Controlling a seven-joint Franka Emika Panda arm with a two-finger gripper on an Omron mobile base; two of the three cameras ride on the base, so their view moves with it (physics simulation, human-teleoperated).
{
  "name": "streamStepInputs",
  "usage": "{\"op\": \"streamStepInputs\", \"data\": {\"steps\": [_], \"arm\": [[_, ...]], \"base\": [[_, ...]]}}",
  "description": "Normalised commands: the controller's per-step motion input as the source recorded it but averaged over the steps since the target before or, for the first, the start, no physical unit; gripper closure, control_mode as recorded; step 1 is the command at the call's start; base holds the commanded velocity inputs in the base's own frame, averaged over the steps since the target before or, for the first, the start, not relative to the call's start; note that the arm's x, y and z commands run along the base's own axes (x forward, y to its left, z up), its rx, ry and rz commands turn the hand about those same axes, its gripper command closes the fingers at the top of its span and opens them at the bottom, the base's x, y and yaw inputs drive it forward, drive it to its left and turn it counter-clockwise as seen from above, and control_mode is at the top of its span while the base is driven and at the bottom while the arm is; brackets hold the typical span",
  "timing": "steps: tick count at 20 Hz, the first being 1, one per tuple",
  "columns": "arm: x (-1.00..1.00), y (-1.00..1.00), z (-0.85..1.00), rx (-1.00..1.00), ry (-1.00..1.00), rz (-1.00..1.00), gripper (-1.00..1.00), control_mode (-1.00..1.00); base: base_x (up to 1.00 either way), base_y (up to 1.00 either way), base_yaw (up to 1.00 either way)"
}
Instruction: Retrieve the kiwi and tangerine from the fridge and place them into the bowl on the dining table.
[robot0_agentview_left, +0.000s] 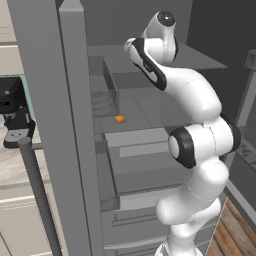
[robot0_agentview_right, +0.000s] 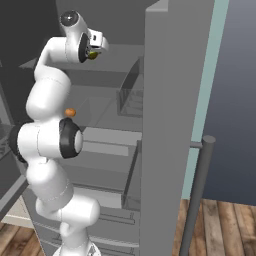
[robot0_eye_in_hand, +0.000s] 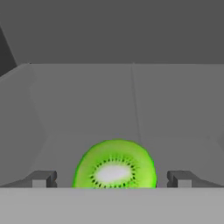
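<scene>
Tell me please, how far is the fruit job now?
Done: the fridge stands open. In hand: the open end effector brackets the kiwi on an upper shelf, fingers apart on either side, not closed on it. Left: grip it, fetch the tangerine from the lower shelf, carry both to the bowl.

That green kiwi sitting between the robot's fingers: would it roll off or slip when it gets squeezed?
Probably a little. The kiwi looks round and smooth, so it could roll on the flat grey fridge shelf if nudged. The gripper stands open with a finger on either side, so a centred squeeze should likely hold it. It looks small, so probably light.
</scene>
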Motion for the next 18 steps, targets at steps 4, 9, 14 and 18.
{"op": "streamStepInputs", "data": {"steps": [4,9,14,18], "arm": [[0.29,0.0,-0.06,0.0,0.0,0.0,-1.0,-1.0],[0.12,0.0,-0.03,0.0,0.0,0.0,-1.0,-1.0],[0.07,0.0,-0.05,0.0,0.0,0.0,-1.0,-1.0],[0.0,0.0,-0.11,0.0,0.01,-0.02,-1.0,-1.0]], "base": [[0.0,0.0,0.0],[0.0,0.0,0.0],[0.0,0.0,0.0],[0.0,0.0,0.0]]}}
